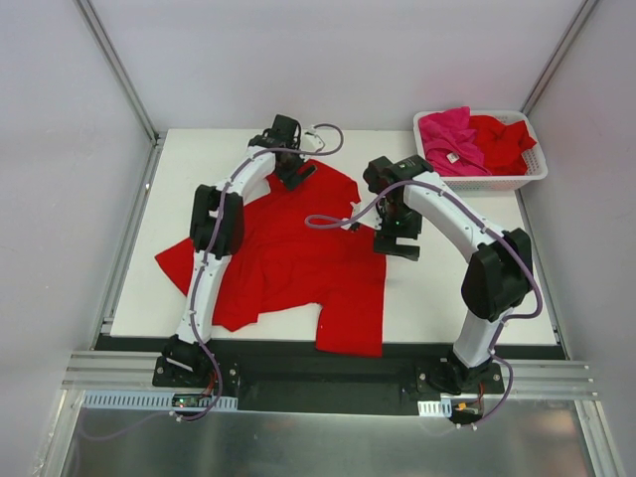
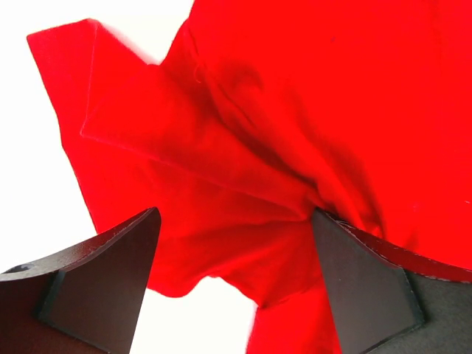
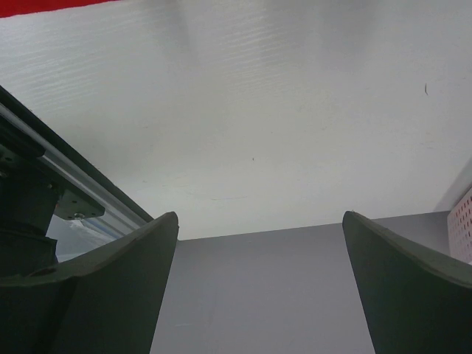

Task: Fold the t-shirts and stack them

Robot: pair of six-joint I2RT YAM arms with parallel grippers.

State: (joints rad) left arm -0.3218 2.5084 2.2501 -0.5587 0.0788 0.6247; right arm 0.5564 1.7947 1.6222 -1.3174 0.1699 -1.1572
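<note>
Top view: red t-shirt (image 1: 298, 260) lies spread and rumpled on the white table (image 1: 447, 298), one sleeve out to the left, the hem reaching the near edge. Left arm (image 1: 214, 224) reaches across it. The left jaws sit over the shirt's far edge, cloth right under them. Can't tell their state from this angle. Right arm (image 1: 467, 234) bends in from the right. The right jaws point down just beside the shirt's right edge, over bare table. Well beyond the right jaws, in the far right corner, is a white basket (image 1: 497, 182). It holds a magenta-pink t-shirt (image 1: 447, 134) and another red t-shirt (image 1: 502, 139), both crumpled.

Left wrist view: left jaws stand wide open, both dark fingers (image 2: 103, 287) in frame. The red t-shirt (image 2: 295, 110) fills the space ahead of them and between them. A bunched fold runs into the gap and meets the inner face of the finger on the frame's right. Nothing is clamped. White table (image 2: 37, 184) shows beyond the finger on the frame's left, and a patch between the tips.

Right wrist view: right jaws wide open, fingers (image 3: 110, 287) well apart, nothing between them. Bare table (image 3: 280, 110) is ahead of the jaws. A thin strip of the red t-shirt (image 3: 44, 6) shows at the top left corner, well apart from the tips. A sliver of the basket (image 3: 463, 221) shows at the frame's right edge.
</note>
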